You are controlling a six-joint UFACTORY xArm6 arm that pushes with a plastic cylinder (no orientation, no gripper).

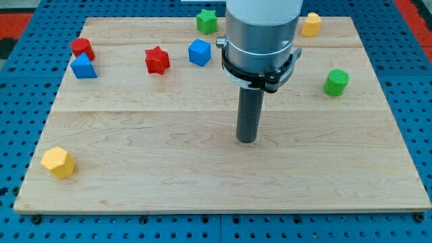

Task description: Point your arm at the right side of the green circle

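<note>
1. The wooden board (135, 155) fills nearly the whole view, lying on a blue pegboard surface (20, 81).
2. The arm's grey cylinder (262, 34) comes down from the view's top, ringed by a black clamp; there is no claw on it to open or close, only a dark rod.
3. My tip (247, 140) sits on bare wood near the board's middle, well apart from every block.
4. The green circle (335, 82), a short cylinder, stands toward the view's right, up and to the right of the tip.
5. Along the top edge: a green star (206, 21) and a yellow block (310, 24).
6. Left of the arm: a blue block (199, 52) and a red star (156, 60).
7. Far left, a red block (82, 47) touches a blue block with a sloped top (84, 67).
8. A yellow hexagon (58, 163) sits alone at bottom left.
</note>
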